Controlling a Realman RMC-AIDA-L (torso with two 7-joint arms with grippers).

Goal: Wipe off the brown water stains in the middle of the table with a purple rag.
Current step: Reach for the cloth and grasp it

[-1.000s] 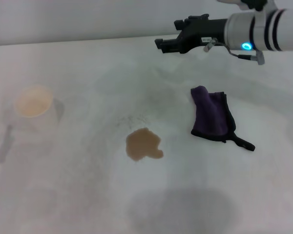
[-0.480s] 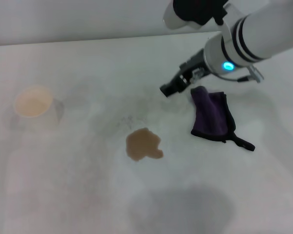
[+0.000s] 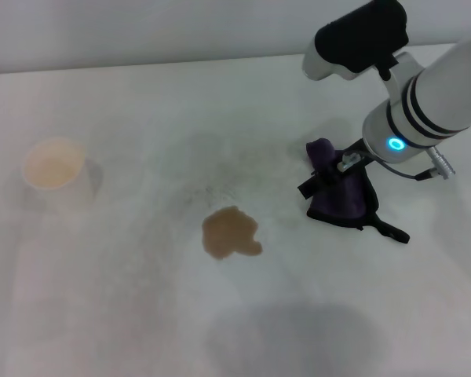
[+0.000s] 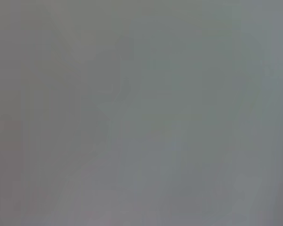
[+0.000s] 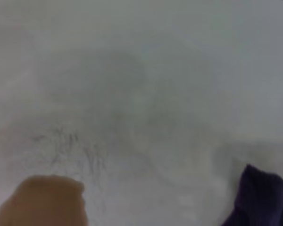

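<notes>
The brown water stain (image 3: 231,232) is a tan blotch in the middle of the white table (image 3: 141,314). It also shows in the right wrist view (image 5: 40,200). The purple rag (image 3: 347,203) lies crumpled to the stain's right, with its black loop tail (image 3: 392,232) trailing toward me. An edge of the rag shows in the right wrist view (image 5: 259,197). My right gripper (image 3: 315,185) points down at the rag's left edge, at or just above the cloth. The left gripper is out of view.
A white paper cup (image 3: 55,169) holding tan liquid stands at the far left. Faint dark speckles (image 3: 212,192) lie just behind the stain. The left wrist view shows only plain grey.
My right arm has swung down from high at the back of the table and lowered onto the rag's left edge. The rag, stain and cup have not moved.
</notes>
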